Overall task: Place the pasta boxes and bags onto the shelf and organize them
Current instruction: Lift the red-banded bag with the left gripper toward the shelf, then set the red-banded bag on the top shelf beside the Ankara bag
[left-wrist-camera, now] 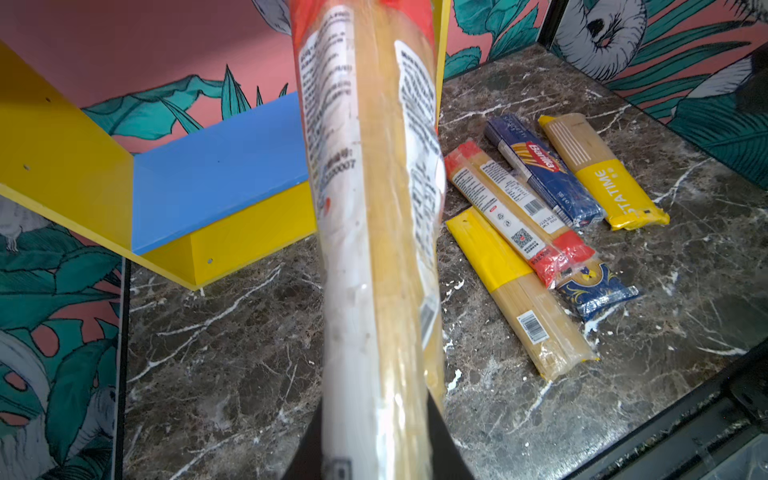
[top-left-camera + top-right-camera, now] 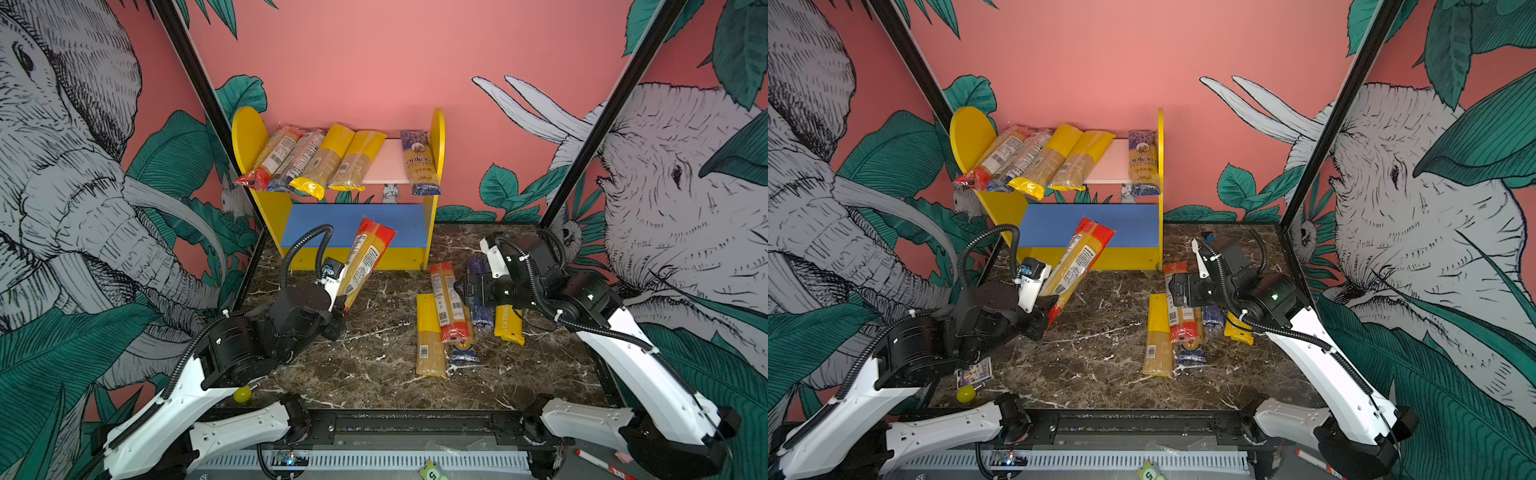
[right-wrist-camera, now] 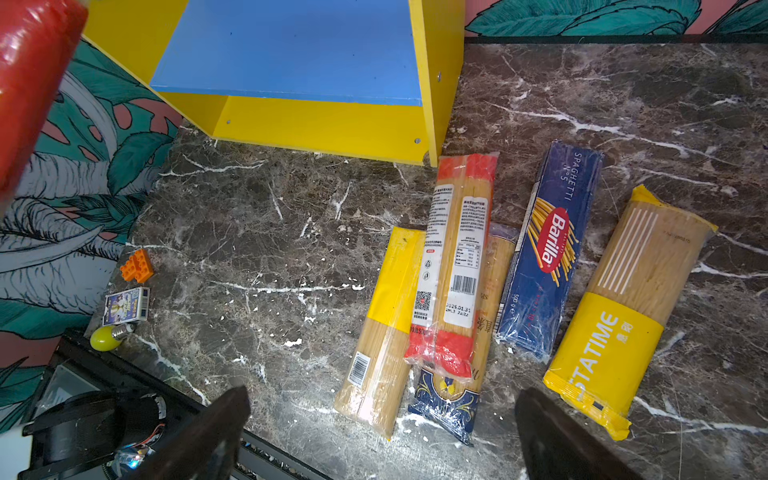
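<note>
- The left hand (image 2: 343, 297) is clenched on a red-ended pack (image 2: 365, 257), gripping it near its lower end. The pack slants up and away, off the counter (image 2: 374, 345), with its far end in front of the shelf's blue board (image 2: 316, 224).
- By the look of it, that pack is light and stiff lengthwise, but the strands are brittle and the film is slick. Held by one end it will lever and may slip, so a grip across its middle would be steadier.
- On the shelf (image 2: 249, 137), the pink board (image 2: 388, 160) carries four packs (image 2: 316, 162) side by side at its left, overhanging the front edge. One blue-ended pack (image 2: 420, 162) lies by the right panel, with a bare gap between. Nothing lies on the blue board.
- To the right, five wait on the counter:
  - a yellow-topped pack (image 3: 386, 316);
  - a second red pack (image 3: 453, 266), lying partly on a blue-ended bag (image 3: 444, 399);
  - the Barilla box (image 3: 548, 249), rigid and easiest to pinch across its narrow sides;
  - a yellow-banded pack (image 3: 623, 307).
- The right hand (image 3: 384, 395) hovers over these, spread wide and holding nothing.
</note>
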